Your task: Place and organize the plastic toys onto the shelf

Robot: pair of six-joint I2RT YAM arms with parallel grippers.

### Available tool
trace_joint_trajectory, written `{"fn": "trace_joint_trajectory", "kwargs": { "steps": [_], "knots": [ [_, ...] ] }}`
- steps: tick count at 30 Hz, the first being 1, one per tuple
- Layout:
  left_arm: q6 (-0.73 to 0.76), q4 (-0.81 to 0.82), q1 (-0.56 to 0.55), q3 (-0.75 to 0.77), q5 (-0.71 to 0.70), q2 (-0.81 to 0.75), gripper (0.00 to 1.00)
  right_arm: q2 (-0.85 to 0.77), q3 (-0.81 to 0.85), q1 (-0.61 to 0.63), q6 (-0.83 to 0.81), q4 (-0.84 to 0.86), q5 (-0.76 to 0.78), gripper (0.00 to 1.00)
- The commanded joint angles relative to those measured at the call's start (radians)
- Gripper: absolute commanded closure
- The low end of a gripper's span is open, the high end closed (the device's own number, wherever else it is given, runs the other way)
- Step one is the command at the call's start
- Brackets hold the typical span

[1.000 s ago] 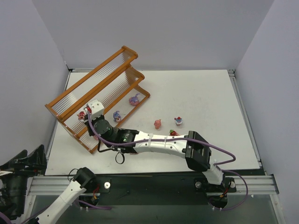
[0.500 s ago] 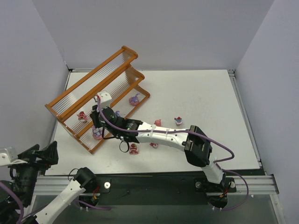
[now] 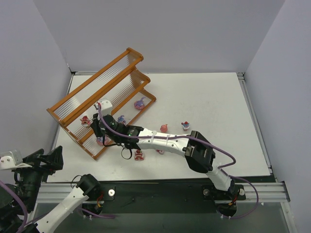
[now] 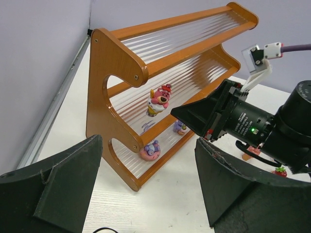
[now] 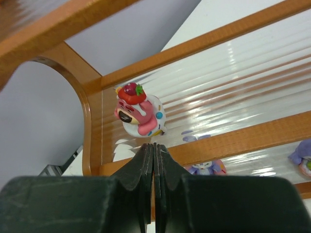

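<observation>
The orange-brown shelf (image 3: 104, 90) stands at the back left. A pink toy with a red top (image 5: 138, 109) stands on its middle tier (image 3: 85, 120). A pink and purple donut toy (image 4: 150, 149) and two purple toys (image 3: 121, 118) (image 3: 141, 103) sit on the lowest tier. Several small toys lie on the table: two (image 3: 164, 128) (image 3: 185, 125) right of the shelf, two (image 3: 139, 155) (image 3: 160, 151) by the right arm. My right gripper (image 5: 153, 145) is shut and empty, its tips just below the pink toy. My left gripper (image 4: 148, 141) is open and empty, off the table's near left corner (image 3: 34, 165).
The right arm (image 3: 160, 141) stretches low across the table from the near right to the shelf's left end. Grey walls close in the left, back and right. A metal rail (image 3: 160, 191) runs along the near edge.
The right arm has shifted slightly back, uncovering two toys beside it, and its gripper stays at the shelf's left end. The left gripper has moved a little at the bottom left. The toys have not moved.
</observation>
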Motion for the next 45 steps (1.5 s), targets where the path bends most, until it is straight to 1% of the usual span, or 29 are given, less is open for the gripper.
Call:
{"fn": "trace_joint_trajectory", "kwargs": {
  "steps": [1, 22, 36, 40, 45],
  "knots": [
    [-0.006, 0.001, -0.007, 0.007, -0.014, -0.002, 0.13, 0.025, 0.064, 0.003, 0.028, -0.002, -0.016, 1.00],
    [-0.004, -0.008, -0.027, 0.013, -0.042, -0.012, 0.13, 0.100, 0.161, -0.020, 0.010, -0.032, 0.021, 1.00],
    [-0.014, -0.010, -0.039, -0.002, -0.054, -0.015, 0.14, 0.096, 0.144, -0.020, -0.001, -0.033, 0.042, 1.00],
    [-0.017, -0.013, -0.042, -0.002, -0.054, -0.017, 0.13, 0.053, 0.075, -0.015, -0.008, -0.001, 0.053, 1.00],
    [-0.026, -0.013, -0.042, -0.003, -0.051, -0.019, 0.13, 0.033, 0.073, -0.004, -0.030, -0.027, 0.064, 1.00]
  ]
}}
